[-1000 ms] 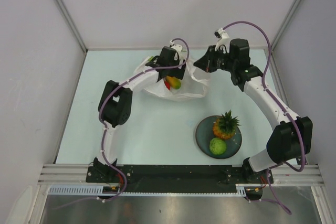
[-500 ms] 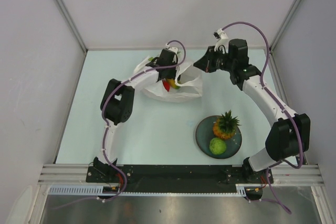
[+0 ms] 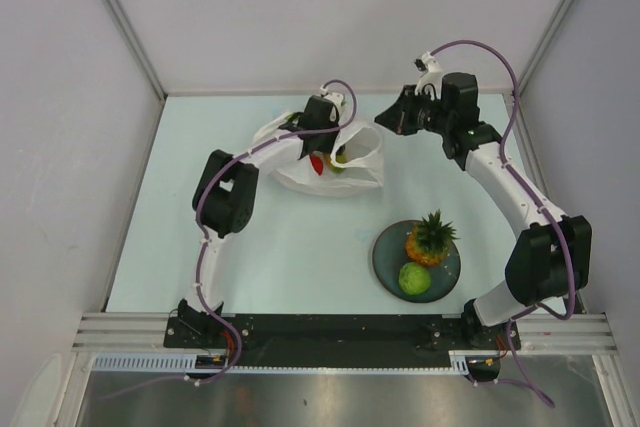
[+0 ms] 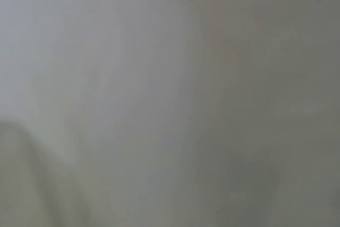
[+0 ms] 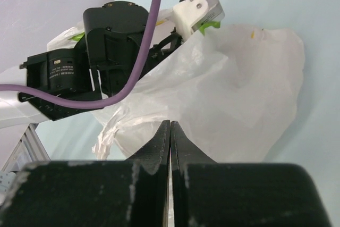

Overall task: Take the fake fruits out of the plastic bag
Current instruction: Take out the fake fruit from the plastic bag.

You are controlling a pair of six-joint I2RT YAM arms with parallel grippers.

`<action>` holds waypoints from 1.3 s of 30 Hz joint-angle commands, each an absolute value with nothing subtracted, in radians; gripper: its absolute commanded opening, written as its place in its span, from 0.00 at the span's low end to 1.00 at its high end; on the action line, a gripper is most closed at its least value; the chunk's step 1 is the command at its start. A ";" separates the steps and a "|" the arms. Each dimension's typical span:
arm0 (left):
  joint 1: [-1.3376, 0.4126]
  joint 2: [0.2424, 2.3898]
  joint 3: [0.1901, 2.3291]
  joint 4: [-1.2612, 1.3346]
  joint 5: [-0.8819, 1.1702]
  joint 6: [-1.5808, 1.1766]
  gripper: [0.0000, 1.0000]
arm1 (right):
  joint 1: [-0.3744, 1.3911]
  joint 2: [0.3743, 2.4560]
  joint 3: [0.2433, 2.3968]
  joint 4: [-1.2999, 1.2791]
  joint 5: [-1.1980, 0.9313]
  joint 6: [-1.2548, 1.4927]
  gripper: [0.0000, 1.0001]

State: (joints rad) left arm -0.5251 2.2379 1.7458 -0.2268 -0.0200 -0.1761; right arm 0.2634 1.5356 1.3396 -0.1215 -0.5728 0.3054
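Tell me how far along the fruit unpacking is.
Done: pineapple and green fruit sit on the plate. In hand: left gripper reaches into the plastic bag; right gripper, jaws shut, is beside it. Remaining: a red piece and a yellow piece show inside the bag.

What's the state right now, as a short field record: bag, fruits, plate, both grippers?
plastic bag: far centre of table, mouth open
in bag: red piece and yellowish piece visible
plate: holds pineapple and green fruit
left gripper: inside the bag mouth, jaws hidden
right gripper: shut, at the bag's right edge; pinch on film unclear
left wrist view: blurred out
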 commanded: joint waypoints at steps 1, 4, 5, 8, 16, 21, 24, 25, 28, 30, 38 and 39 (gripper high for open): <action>-0.531 2.175 1.733 -0.229 0.090 -0.128 0.38 | 0.238 1.525 1.361 -0.094 -0.565 0.290 0.00; -0.535 2.151 1.756 -0.227 0.100 -0.045 0.26 | 0.230 1.519 1.351 -0.086 -0.565 0.290 0.00; -0.534 2.143 1.762 -0.233 0.101 -0.029 0.22 | 0.229 1.519 1.348 -0.083 -0.563 0.290 0.00; -0.532 2.099 1.764 -0.253 0.130 0.023 0.09 | 0.227 1.509 1.345 -0.081 -0.564 0.290 0.00; -0.534 1.962 1.724 -0.342 0.163 0.155 0.00 | 0.225 1.493 1.327 -0.084 -0.561 0.284 0.00; -0.520 1.916 1.744 -0.500 0.250 0.245 0.00 | 0.226 1.482 1.313 -0.084 -0.561 0.281 0.00; -0.499 1.882 1.778 -0.618 0.308 0.244 0.00 | 0.225 1.477 1.305 -0.086 -0.557 0.278 0.00; -0.489 1.864 1.775 -0.647 0.392 0.241 0.00 | 0.225 1.477 1.301 -0.083 -0.555 0.276 0.00; -0.459 1.829 1.773 -0.743 0.555 0.284 0.00 | 0.224 1.479 1.287 -0.080 -0.552 0.272 0.00; -0.449 1.845 1.807 -0.834 0.632 0.343 0.00 | 0.224 1.479 1.284 -0.074 -0.552 0.276 0.00; -0.399 1.749 1.872 -1.029 0.725 0.460 0.00 | 0.224 1.483 1.282 -0.072 -0.554 0.278 0.00; -0.397 1.726 1.867 -1.038 0.757 0.480 0.00 | 0.224 1.480 1.282 -0.077 -0.552 0.273 0.00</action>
State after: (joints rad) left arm -0.4175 1.8786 1.8507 -0.9508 0.6174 0.3660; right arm 0.2268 1.5169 1.2789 -0.1078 -0.5610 0.2871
